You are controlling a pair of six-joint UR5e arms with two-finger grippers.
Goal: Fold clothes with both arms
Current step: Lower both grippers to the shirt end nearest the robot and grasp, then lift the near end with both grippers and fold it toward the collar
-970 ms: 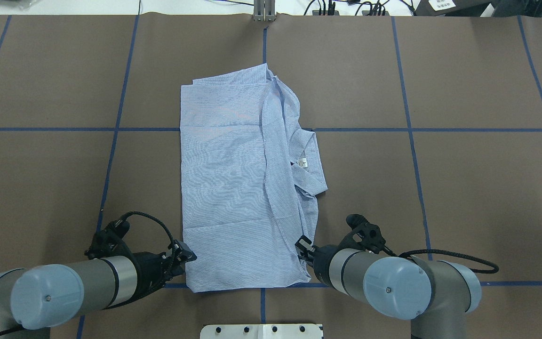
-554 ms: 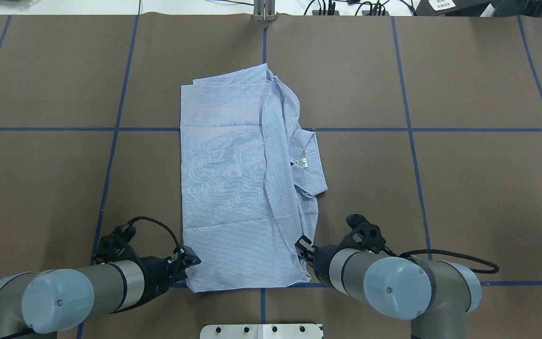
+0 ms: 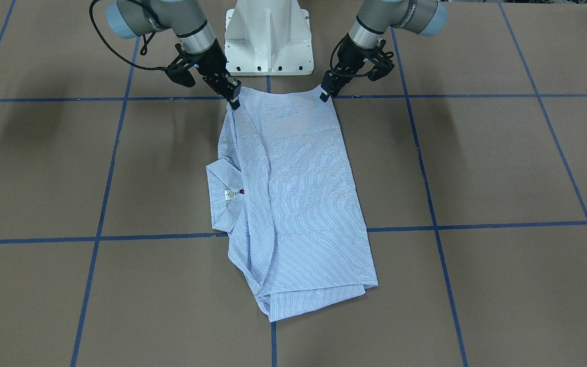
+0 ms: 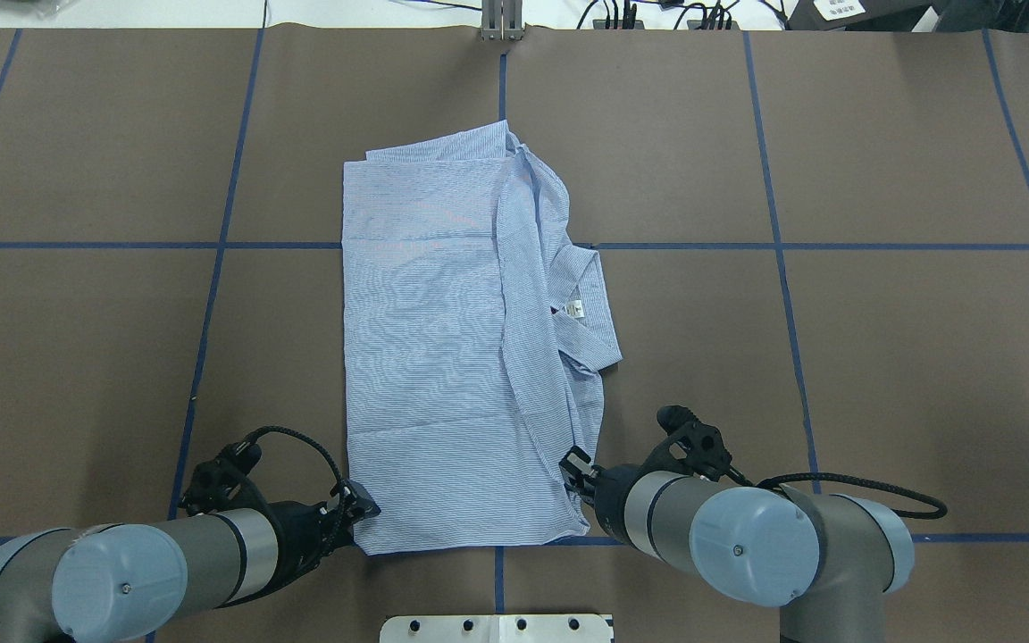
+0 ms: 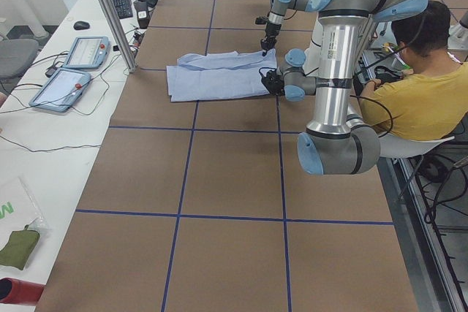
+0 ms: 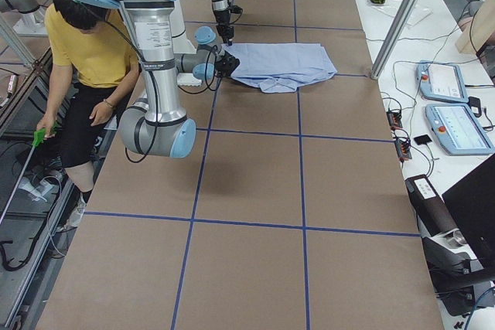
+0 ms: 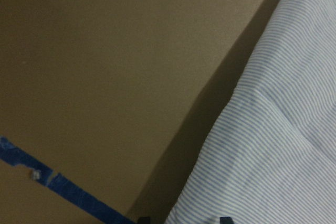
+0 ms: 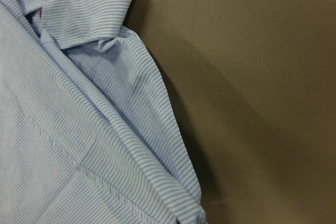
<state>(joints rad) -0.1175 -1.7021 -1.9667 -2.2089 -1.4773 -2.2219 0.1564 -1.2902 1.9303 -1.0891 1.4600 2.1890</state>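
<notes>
1. Left tool (image 4: 360, 512) sits spread astride the striped shirt (image 4: 430, 357)'s near corner; close it shallow and you'll catch one layer.
2. Right tool (image 4: 578, 468) pinches the other near corner; its jaws are shut.
3. With the shirt mid-surface (image 4: 881, 357), uneven lifting would skew your fold.

Our left arm (image 4: 233, 546) comes in from the left side of the overhead view and lies almost level, the forearm pointing to the right. At its end our left gripper (image 4: 361, 512) is held low. In the left wrist view two dark fingertips (image 7: 225, 220) show at the bottom edge with a gap between them, so the jaws stand apart. Our right arm (image 4: 657, 505) is bent at the elbow and reaches inward to the left. Our right gripper (image 4: 575, 466) is also held low, pointing forward and down. Its jaws are together, pinching the shirt's edge.
</notes>
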